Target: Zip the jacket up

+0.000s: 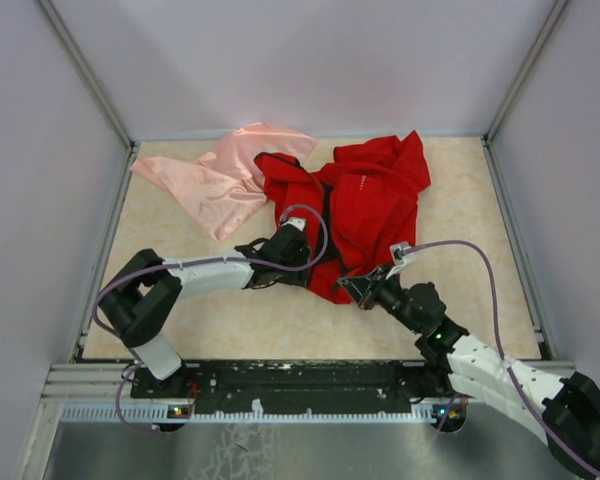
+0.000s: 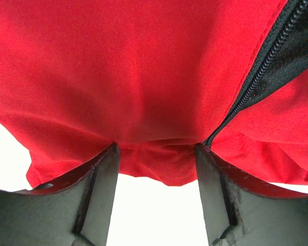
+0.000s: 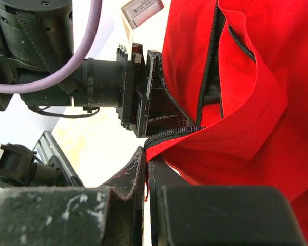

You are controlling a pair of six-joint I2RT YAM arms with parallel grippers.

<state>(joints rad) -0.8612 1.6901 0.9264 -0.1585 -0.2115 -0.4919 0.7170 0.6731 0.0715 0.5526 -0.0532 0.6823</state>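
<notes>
Red cloth: the jacket [image 1: 375,195] lies crumpled on the far-centre part of the table [image 1: 460,260], its left edge touching a pale pink cloth [image 1: 215,180].
Handling (judged): light, thin and limp. It folds and slides rather than holding a shape. Not fragile, but likely to bunch under a pull unless the bottom is kept taut.
Where to hold (judged): the hem [image 2: 164,177] on either side of the zipper's lower end, with one gripper anchoring and the other free for the slider. The slider was not found in any view.
Front zipper [image 2: 262,77]: black. A single row of teeth shows on its own tape, so it is unzipped here. It runs down to the hem and meets it right at one left finger.
Left gripper [image 1: 305,250]: the fingers [image 2: 100,195] stand part-way apart. A fold of hem fills the gap and touches both inner faces. Clamped or only resting there: cannot tell.
Right gripper [image 3: 146,161]: the fingers [image 3: 131,179] are almost together, with a thin red hem edge pinched between them. The zipper teeth lead straight into the pinch.
Relative position: both grippers sit at the jacket's near edge, close to each other, one on each side of the zipper's bottom.
</notes>
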